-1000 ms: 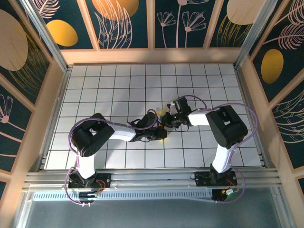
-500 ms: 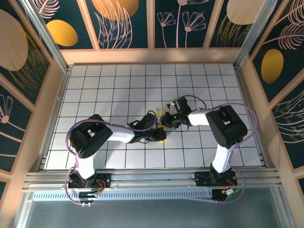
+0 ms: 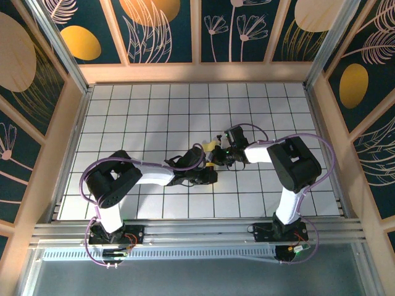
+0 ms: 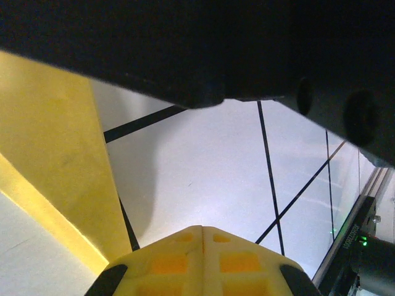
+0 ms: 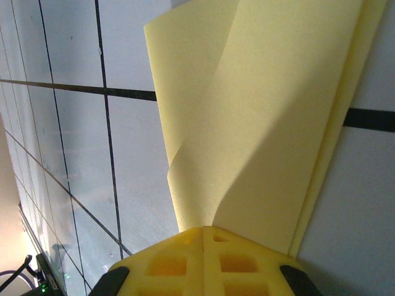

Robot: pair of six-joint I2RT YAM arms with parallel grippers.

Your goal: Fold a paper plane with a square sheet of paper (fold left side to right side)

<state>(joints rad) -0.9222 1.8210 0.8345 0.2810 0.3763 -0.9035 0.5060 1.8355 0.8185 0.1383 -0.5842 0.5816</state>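
Surface: white gridded table (image 3: pixel 154 111), enclosed by floral wall panels (image 3: pixel 160 31).
Paper: yellow paper sheet (image 5: pixel 265 123) is seen mid-table, between both arms.
Left gripper (image 4: pixel 202 231): jaws pressed together, held low beside the sheet.
Right gripper (image 5: pixel 203 231): shut and pressed down on the folded paper.

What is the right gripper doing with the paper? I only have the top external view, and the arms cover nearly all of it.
Observer: In its wrist view the right gripper is shut and pressed down on the square sheet of paper, which fans out from the fingertips in folded layers.
Operator: And the left one?
Observer: The left gripper is shut too. The paper lies beside it on the table, with none between its jaws.
Operator: Are the layers flat?
Observer: No, the top layer curls up off those beneath.
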